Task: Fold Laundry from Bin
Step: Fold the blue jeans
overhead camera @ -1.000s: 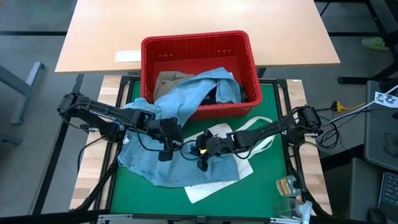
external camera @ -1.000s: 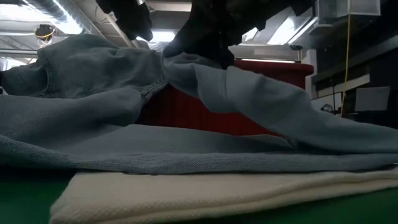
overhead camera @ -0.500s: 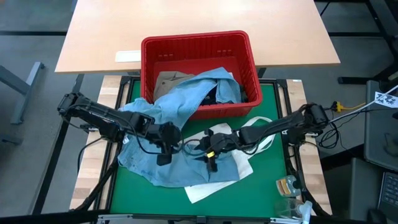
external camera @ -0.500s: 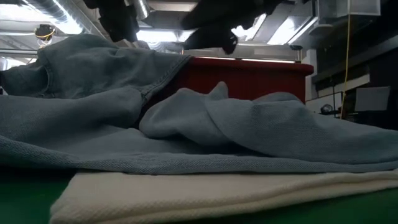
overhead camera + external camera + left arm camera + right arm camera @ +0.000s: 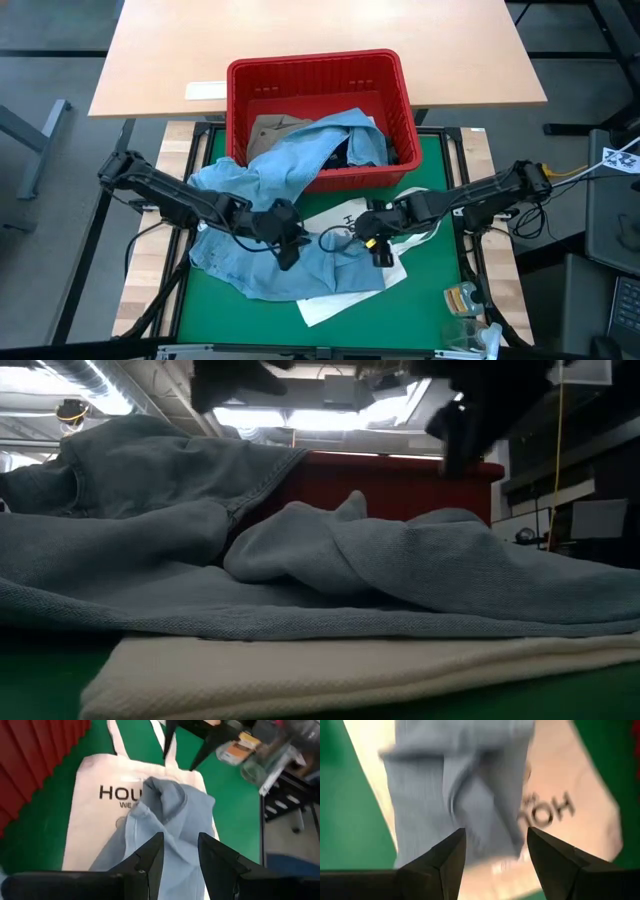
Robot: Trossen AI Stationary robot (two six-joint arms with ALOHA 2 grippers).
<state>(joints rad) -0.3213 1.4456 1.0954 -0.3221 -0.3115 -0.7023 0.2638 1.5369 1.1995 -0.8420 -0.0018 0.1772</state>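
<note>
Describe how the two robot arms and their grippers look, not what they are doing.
Both arms are slim, dark, jointed links with black cables looped alongside them. The left gripper and the right gripper each end in two dark fingers. Seen from the wrist cameras, those fingers are flat, tapered black wedges with angled tips. A small yellow mark shows near the right gripper, and a yellow cable sits by that arm's base.

The bin (image 5: pixel 318 72) is red with slotted sides. A light blue denim garment (image 5: pixel 262 262) spills from it over a white tote bag (image 5: pixel 345 302) printed "HOU" in black, at lower centre. The surface (image 5: pixel 430 195) is green. A khaki-tan garment (image 5: pixel 272 130) lies inside the bin.
</note>
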